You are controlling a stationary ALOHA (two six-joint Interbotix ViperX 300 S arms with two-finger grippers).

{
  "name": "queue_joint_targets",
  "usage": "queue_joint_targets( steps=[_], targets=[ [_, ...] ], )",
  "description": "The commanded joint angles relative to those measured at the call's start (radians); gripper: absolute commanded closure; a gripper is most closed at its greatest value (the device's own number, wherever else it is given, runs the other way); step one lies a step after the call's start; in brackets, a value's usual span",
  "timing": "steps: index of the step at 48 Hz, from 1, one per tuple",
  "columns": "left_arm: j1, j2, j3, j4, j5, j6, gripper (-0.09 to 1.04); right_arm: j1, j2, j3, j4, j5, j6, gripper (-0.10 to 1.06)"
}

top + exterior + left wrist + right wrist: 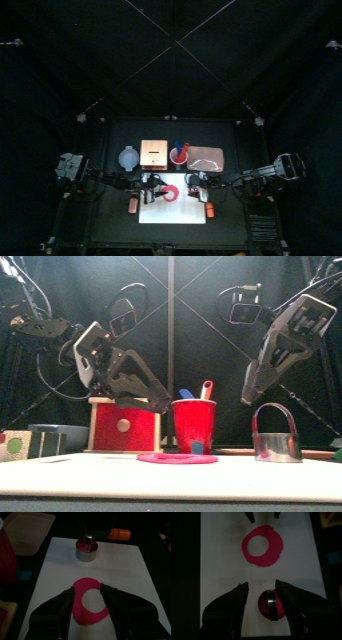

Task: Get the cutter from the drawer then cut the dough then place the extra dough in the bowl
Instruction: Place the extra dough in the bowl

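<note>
- Left gripper (89, 592): jaws wide and empty, hanging over the dough ring (89, 607), one to each side of it. No contact is apparent.
- Right gripper (262, 587): jaws wide and empty, astride the cutter (271, 605) without gripping it.
- The ring lies flat on the board (60, 567), around its middle. The cutter stands apart to the right with pink dough inside it.
- Handling, as judged: the ring is light, soft and thin. It is likely to sag, stretch or tear, and may cling to the board. Take hold low, across one band, with one jaw through the hole.
- The bowl (127, 157) sits on the counter (107, 225) behind the board, left of the box (152, 153).
</note>
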State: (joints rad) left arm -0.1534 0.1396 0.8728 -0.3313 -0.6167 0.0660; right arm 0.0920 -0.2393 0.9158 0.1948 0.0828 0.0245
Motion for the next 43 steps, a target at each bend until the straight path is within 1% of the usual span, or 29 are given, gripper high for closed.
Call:
queue_joint_targets(
  steps=[1, 5, 8, 15, 18, 21, 26, 35, 40, 43],
  targets=[
    [0.018, -0.008, -0.026, -0.081, 0.041, 0.009, 0.12, -0.002, -0.021, -0.02, -0.006, -0.008, 0.0, 0.14],
    [0.029, -0.009, -0.055, -0.153, 0.137, 0.052, 0.12, -0.005, -0.021, -0.02, -0.018, -0.008, -0.002, 0.14],
    [0.034, -0.009, -0.08, -0.19, 0.212, 0.103, 0.12, -0.009, -0.021, -0.018, -0.029, -0.008, 0.0, 0.14],
    [0.064, -0.021, -0.141, -0.258, 0.37, 0.281, 0.13, -0.012, -0.021, -0.012, -0.044, -0.008, 0.0, 0.14],
    [0.081, -0.037, -0.161, -0.284, 0.434, 0.344, 0.14, -0.012, -0.021, -0.011, -0.044, -0.008, 0.002, 0.14],
    [0.097, -0.057, -0.183, -0.318, 0.503, 0.382, 0.14, -0.011, -0.021, -0.009, -0.044, -0.008, 0.002, 0.14],
    [0.112, -0.074, -0.193, -0.339, 0.563, 0.39, 0.14, -0.012, -0.023, -0.005, -0.046, -0.008, 0.002, 0.14],
    [0.14, -0.081, -0.21, -0.316, 0.649, 0.39, 0.15, -0.015, -0.02, -0.003, -0.044, -0.008, 0.0, 0.14],
    [0.173, -0.089, -0.235, -0.264, 0.735, 0.391, 0.15, -0.015, -0.018, 0.002, -0.044, -0.008, 0.0, 0.14],
    [0.199, -0.087, -0.262, -0.192, 0.822, 0.39, 0.15, -0.015, -0.02, 0.003, -0.044, -0.006, 0.0, 0.14]
  ],
)
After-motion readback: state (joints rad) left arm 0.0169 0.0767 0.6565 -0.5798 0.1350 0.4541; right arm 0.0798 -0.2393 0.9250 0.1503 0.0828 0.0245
